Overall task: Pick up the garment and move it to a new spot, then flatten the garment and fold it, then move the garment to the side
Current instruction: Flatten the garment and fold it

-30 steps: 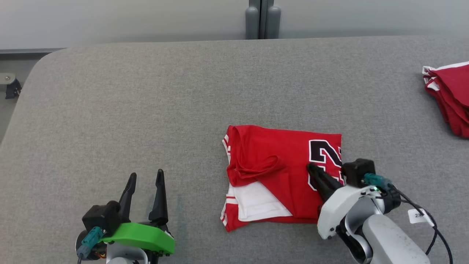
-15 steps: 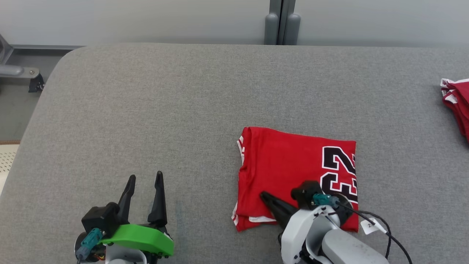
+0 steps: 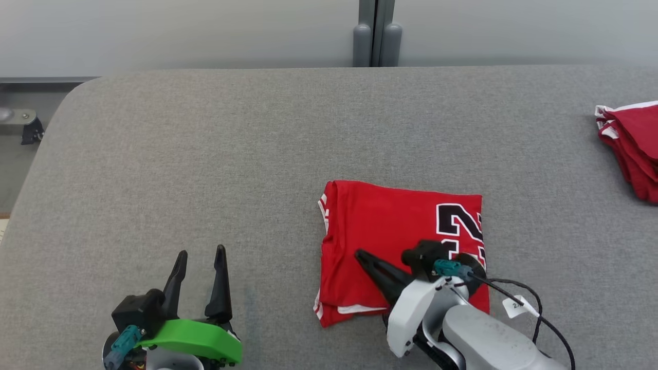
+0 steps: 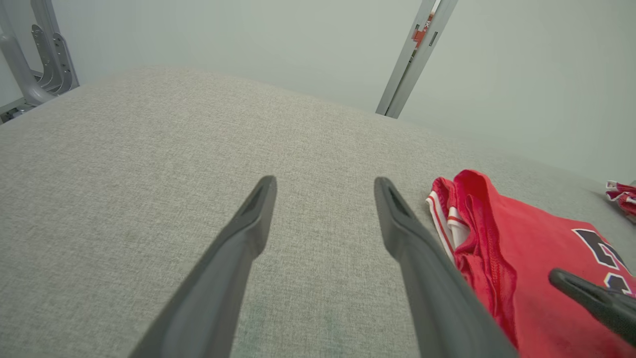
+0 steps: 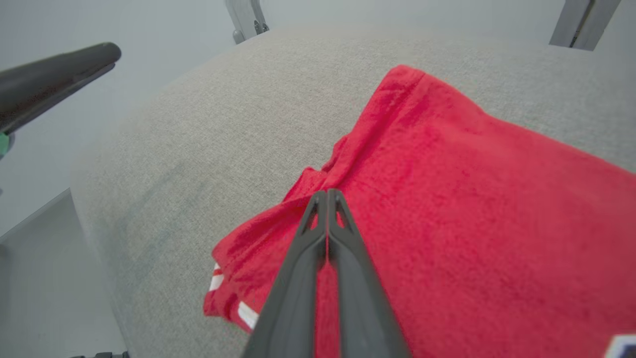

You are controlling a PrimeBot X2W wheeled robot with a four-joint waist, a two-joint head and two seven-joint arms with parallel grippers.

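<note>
Red jersey, the garment (image 3: 401, 226): one item, folded into a compact rectangle. It lies on the grey fabric bench (image 3: 205, 154), a little right of centre. A black-and-white number (image 3: 457, 226) faces up at its right end, and white trim shows at the left edge and near-left corner. I judge the fold done and the move to the side not yet begun.

Right gripper (image 3: 360, 255): fingers pressed together, with nothing visibly caught between them. The tips sit low over the near-left part of the garment; whether they touch the cloth I cannot tell. I read the closed fingers as a flat blade for smoothing the top layer, not a pinch.

Left gripper (image 3: 201, 251): fingers spread wide and empty, over bare bench well left of the garment. I take it this keeps it clear of the right arm's work while leaving it ready for a two-handed lift.

Red pile (image 3: 632, 144): further folded pieces with white trim at the far right edge of the bench, well apart from the garment. Likely the destination side.
</note>
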